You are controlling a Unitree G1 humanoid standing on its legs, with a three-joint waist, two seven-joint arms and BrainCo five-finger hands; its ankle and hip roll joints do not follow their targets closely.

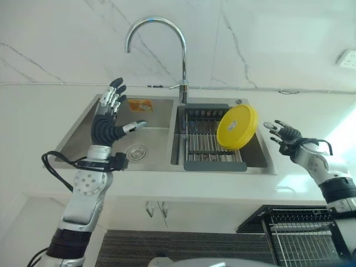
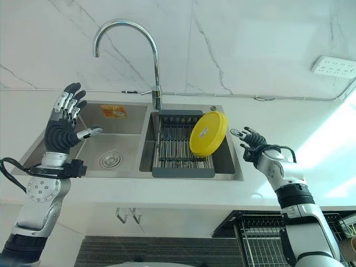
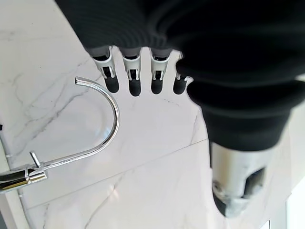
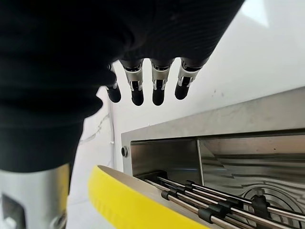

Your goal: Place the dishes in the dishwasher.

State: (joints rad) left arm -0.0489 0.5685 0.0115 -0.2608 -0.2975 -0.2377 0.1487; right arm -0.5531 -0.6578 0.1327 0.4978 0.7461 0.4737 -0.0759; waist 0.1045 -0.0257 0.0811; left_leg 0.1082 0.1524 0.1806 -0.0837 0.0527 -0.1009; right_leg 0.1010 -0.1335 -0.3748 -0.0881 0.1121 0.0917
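Fingers of both the left hand (image 1: 105,129) and right hand (image 2: 257,146) are spread straight, holding nothing; yellow plate (image 1: 237,127) leans on edge in the sink rack (image 1: 207,146), at nine o'clock of the right hand; likely light, stiff, slick; pinch its upper rim.

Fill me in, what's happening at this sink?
Nothing is held yet. A yellow plate stands on edge in the drying rack in the sink's right basin. The right hand hovers open beside the plate, not touching it. The left hand is raised open over the left basin.
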